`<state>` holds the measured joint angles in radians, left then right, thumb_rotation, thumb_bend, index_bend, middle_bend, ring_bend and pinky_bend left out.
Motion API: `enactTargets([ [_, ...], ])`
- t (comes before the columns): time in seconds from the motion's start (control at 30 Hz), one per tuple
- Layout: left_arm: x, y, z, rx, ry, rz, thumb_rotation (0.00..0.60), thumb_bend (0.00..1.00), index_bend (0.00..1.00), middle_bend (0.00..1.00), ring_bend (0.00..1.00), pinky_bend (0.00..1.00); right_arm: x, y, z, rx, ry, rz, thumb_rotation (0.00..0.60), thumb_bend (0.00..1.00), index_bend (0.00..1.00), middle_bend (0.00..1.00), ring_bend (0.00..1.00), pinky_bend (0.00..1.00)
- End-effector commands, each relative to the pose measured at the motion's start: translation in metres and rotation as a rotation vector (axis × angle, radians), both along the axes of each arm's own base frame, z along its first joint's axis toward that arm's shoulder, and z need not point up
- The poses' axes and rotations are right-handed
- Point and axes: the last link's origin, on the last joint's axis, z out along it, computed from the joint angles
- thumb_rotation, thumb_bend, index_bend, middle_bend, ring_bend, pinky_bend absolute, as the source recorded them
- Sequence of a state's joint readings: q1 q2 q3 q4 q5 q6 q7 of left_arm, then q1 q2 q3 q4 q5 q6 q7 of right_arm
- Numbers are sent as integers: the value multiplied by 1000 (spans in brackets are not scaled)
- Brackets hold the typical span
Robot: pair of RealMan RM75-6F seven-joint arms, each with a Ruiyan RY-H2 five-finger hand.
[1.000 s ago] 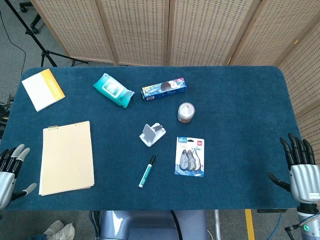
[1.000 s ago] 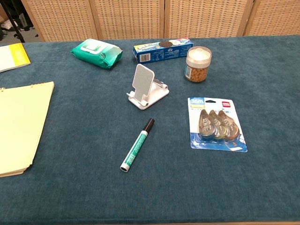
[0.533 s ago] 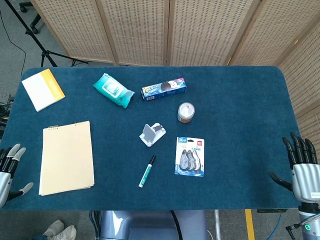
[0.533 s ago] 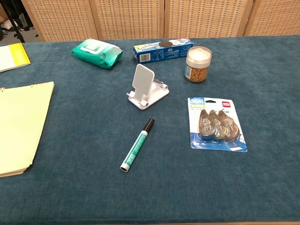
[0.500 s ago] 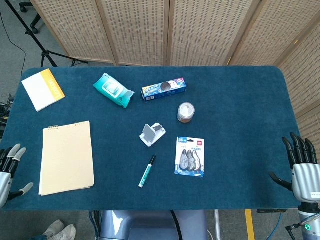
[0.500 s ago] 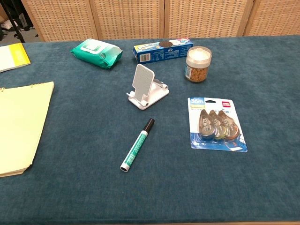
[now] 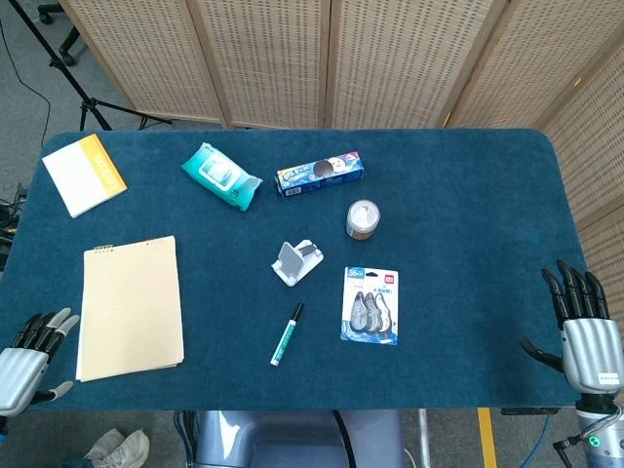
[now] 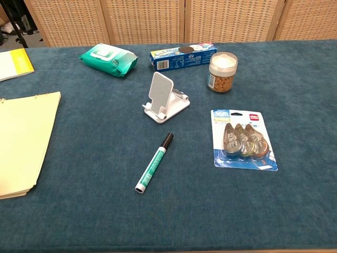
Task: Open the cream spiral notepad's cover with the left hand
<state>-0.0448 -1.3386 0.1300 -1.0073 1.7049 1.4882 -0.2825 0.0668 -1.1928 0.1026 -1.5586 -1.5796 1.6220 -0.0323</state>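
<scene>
The cream spiral notepad (image 7: 130,306) lies flat and closed on the left side of the blue table, its spiral edge at the far end; the chest view shows it as the notepad (image 8: 21,139) at the left border. My left hand (image 7: 26,365) hovers off the table's near-left corner, just left of the notepad's near edge, fingers spread and holding nothing. My right hand (image 7: 580,333) stands at the near-right edge, fingers apart and empty. Neither hand appears in the chest view.
Also on the table: a white and orange booklet (image 7: 84,173) far left, a teal wipes pack (image 7: 221,175), a cookie box (image 7: 320,173), a small jar (image 7: 363,218), a white phone stand (image 7: 295,261), a green marker (image 7: 287,333) and a correction-tape pack (image 7: 370,305).
My left hand has dropped lower and shifted slightly right toward the notepad's near-left corner. The right hand has barely moved. The notepad lies as before.
</scene>
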Motion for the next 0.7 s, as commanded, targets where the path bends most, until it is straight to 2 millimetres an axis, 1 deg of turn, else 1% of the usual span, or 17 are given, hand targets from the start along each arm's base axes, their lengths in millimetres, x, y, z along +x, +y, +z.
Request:
enactTargets([
  [0.03, -16, -7, -21, -84, -11, 19, 600, 2, 0, 0, 0, 0, 0, 0, 0, 1, 0, 0, 600, 0, 0, 0, 0, 0],
  [0.17, -23, -5, -29, -101, -4, 20, 600, 58, 0, 0, 0, 0, -1, 0, 1, -1, -6, -3, 600, 0, 0, 0, 0, 0],
  [0.3, -23, -2, -34, -103, -3, 1, 600, 82, 0, 0, 0, 0, -1, 0, 2, -2, -10, -4, 600, 0, 0, 0, 0, 0],
  [0.37, -23, -2, -36, -104, -9, -7, 600, 114, 0, 0, 0, 0, -1, 0, 2, -3, -12, -3, 600, 0, 0, 0, 0, 0],
  [0.7, -27, 1, -33, -85, -9, -11, 600, 213, 0, 0, 0, 0, -1, 0, 3, -2, -14, -4, 600, 0, 0, 0, 0, 0],
])
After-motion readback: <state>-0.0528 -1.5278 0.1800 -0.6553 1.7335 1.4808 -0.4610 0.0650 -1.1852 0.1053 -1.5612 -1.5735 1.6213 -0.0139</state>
